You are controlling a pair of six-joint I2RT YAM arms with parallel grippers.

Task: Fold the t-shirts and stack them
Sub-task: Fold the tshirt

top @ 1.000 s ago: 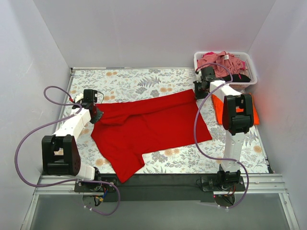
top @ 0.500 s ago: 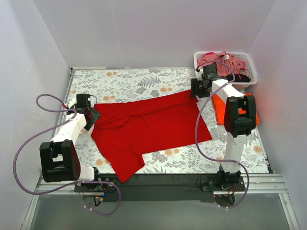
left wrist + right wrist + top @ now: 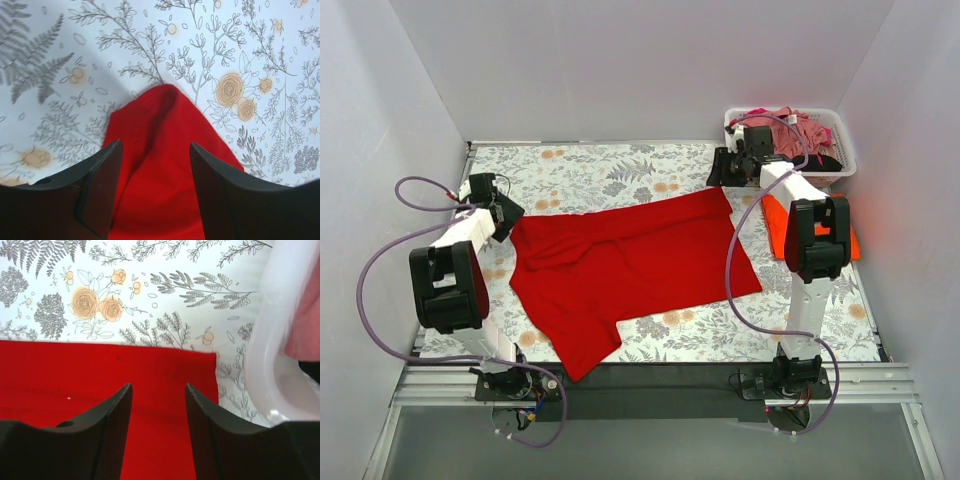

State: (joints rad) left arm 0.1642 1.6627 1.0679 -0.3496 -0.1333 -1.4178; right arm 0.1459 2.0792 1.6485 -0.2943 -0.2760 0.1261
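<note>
I see the red t-shirt [image 3: 630, 265] as soft matt cloth, lightly creased, the tabletop [image 3: 620, 165] smooth and matt with a printed floral pattern, the basket [image 3: 270, 355] in glossy translucent white plastic, my left pincer [image 3: 155, 150] and right pincer [image 3: 158, 390] matt black, finely stippled

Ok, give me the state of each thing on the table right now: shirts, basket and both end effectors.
Red t-shirt: partly folded.
Orange t-shirt: flat, partly hidden by right arm.
Basket: upright, holding clothes.
Pink t-shirt: heaped in basket.
Black t-shirt: bunched in basket.
Left end effector: open over red t-shirt's left corner.
Right end effector: open over its far right corner.
</note>
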